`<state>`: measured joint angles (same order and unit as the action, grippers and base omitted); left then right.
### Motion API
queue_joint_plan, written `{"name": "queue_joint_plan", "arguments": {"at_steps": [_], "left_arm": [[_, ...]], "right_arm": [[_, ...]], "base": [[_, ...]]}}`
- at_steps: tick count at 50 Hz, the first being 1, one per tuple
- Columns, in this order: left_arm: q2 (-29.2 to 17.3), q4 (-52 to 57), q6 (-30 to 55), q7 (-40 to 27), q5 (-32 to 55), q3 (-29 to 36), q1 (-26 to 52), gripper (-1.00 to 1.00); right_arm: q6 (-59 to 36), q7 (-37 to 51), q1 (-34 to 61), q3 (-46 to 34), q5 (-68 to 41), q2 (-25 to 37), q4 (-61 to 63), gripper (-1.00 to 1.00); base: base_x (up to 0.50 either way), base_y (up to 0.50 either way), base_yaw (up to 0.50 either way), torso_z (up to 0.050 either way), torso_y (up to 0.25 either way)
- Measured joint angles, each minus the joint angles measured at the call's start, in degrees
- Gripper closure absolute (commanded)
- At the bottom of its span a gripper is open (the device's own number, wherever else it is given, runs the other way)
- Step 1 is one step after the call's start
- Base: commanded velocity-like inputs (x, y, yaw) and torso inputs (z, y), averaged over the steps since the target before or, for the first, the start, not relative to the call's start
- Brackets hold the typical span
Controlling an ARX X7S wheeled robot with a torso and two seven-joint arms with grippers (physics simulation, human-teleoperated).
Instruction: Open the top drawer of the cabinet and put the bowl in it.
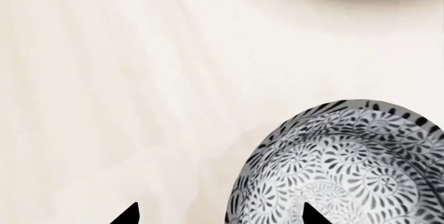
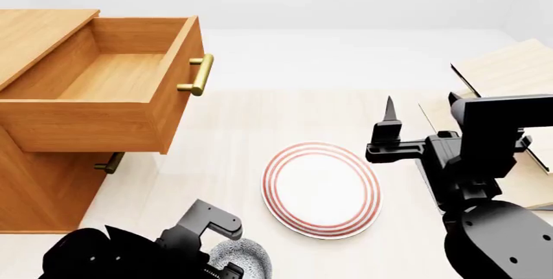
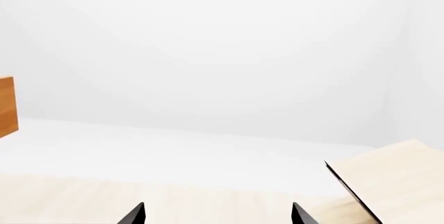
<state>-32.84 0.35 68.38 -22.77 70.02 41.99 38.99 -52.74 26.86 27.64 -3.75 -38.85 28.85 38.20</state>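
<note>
the top drawer [image 2: 112, 78] of the cabinet [image 2: 35, 182] stands pulled out and holds nothing, so your first half looks done. the bowl [image 1: 347, 167] sits on the pale table [image 2: 216, 162] near the plate [image 2: 322, 188]. your left gripper [image 1: 220, 214] hangs over it, fingers spread, one tip over the bowl's inside and one outside the rim, nothing pinched. your right gripper [image 3: 218, 214] is spread too, well clear. gripping, lifting and placing remain.

Pale wood tabletop [image 2: 233, 162], plain white backdrop, tilted light-wood shelf rack [image 2: 509, 72] at right
</note>
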Motion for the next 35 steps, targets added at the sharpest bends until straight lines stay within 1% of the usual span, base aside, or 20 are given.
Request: {"name": "queue_joint_plan", "arguments": {"at_steps": [4, 5, 12, 35], "left_arm": [[-0.09, -0.10, -0.33, 0.18, 0.10, 0.21, 0.02, -1.00], [-0.11, -0.11, -0.41, 0.21, 0.11, 0.26, 0.02, 1.00], [0.55, 0.12, -1.18, 1.33, 1.76, 0.49, -0.52, 1.00], [-0.10, 0.76, -1.91, 0.94, 1.85, 0.33, -0.34, 1.00]], "right_arm": [[0.17, 0.00, -0.06, -0.11, 0.05, 0.02, -0.14, -1.00], [0.20, 0.01, -0.07, -0.14, 0.06, 0.02, -0.16, -1.00], [0.42, 0.03, -0.12, -0.32, 0.13, 0.03, -0.30, -1.00], [0.80, 0.28, -0.22, -0.54, -0.06, 0.16, -0.53, -1.00]], "base": [[0.00, 0.00, 0.00, 0.000, 0.000], [0.00, 0.00, 0.00, 0.000, 0.000], [0.00, 0.00, 0.00, 0.000, 0.000], [0.00, 0.00, 0.00, 0.000, -0.001]]}}
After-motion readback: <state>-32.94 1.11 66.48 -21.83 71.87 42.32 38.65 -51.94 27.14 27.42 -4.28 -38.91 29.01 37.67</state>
